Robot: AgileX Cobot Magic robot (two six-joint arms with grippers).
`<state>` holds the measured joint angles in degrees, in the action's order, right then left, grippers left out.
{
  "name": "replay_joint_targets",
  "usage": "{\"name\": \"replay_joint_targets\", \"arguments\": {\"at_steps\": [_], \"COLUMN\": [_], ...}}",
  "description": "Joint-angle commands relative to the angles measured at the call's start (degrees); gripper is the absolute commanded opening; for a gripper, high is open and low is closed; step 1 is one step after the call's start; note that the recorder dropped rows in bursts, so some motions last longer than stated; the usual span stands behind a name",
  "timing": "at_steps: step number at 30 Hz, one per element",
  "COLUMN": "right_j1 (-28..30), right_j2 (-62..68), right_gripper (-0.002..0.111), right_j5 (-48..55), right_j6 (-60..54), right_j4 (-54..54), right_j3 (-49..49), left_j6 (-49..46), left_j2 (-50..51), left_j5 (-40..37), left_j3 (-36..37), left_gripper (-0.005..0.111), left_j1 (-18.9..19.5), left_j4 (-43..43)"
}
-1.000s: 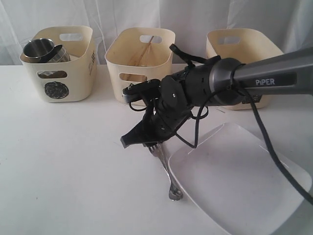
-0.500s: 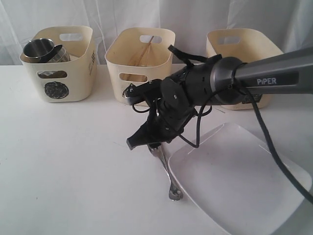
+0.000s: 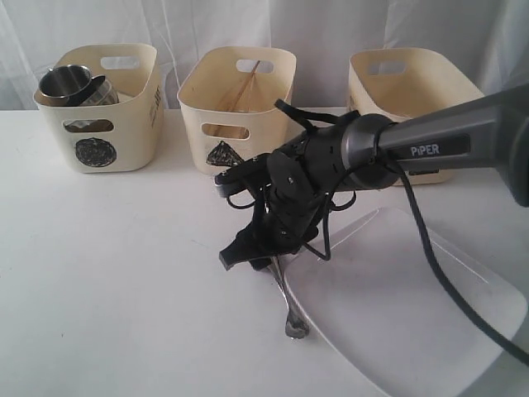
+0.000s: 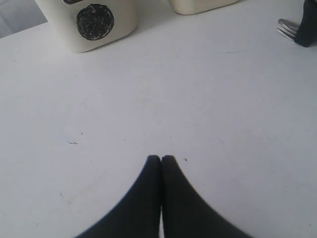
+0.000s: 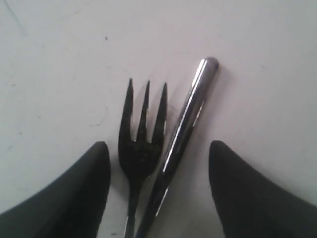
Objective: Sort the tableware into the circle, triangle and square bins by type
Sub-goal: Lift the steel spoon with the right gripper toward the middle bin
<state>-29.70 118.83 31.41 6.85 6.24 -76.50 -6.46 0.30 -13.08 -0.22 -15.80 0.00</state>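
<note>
Lengthwise, fork [image 5: 142, 134] pointed tines away from right gripper [image 5: 158, 148], steel handle [image 5: 184, 134] slanted alongside, both between spread jaws; plate [image 3: 413, 306] edge just beside; left gripper [image 4: 161, 158] jaws pressed together over table [image 4: 148, 89].

White table [image 3: 107, 273], white curtain [image 3: 331, 25] behind

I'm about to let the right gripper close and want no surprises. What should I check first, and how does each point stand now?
1. Right gripper open: ok.
2. Fork between its fingers: ok.
3. Nothing else between them: not ok; a second steel handle lies beside the fork.
4. Fingers down at the table: cannot tell.
5. Left gripper out of the way: ok, shut, well apart from the fork.
</note>
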Motion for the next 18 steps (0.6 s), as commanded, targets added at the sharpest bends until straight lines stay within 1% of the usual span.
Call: {"name": "replay_joint_targets", "arguments": {"at_steps": [1, 2, 7, 8, 18], "right_j1": [-0.50, -0.52, -1.95, -2.17, -4.53], "right_j2": [1.18, 1.18, 1.18, 1.18, 1.04], "right_gripper": [0.047, 0.042, 0.004, 0.000, 0.000], "right_j5": [1.47, 1.57, 0.86, 0.34, -4.97], "right_j6": [-0.78, -1.25, -2.20, -2.20, -2.08], "right_j4": [0.52, 0.52, -0.30, -0.30, -4.71], "right_j3": [-0.07, -0.07, -0.07, -0.07, -3.51], "left_j6": [0.08, 0.08, 0.08, 0.08, 0.08], "left_j2": [-0.30, -0.30, -0.30, -0.30, -0.30], "left_j5": [-0.24, -0.24, -0.24, -0.24, -0.24], "left_j3": [0.22, 0.22, 0.22, 0.22, 0.22], "left_gripper": [0.000, 0.000, 0.000, 0.000, 0.000], "left_j1": [-0.31, -0.31, -0.31, -0.31, -0.31], "left_j4": [0.00, 0.00, 0.00, 0.00, 0.00]}}
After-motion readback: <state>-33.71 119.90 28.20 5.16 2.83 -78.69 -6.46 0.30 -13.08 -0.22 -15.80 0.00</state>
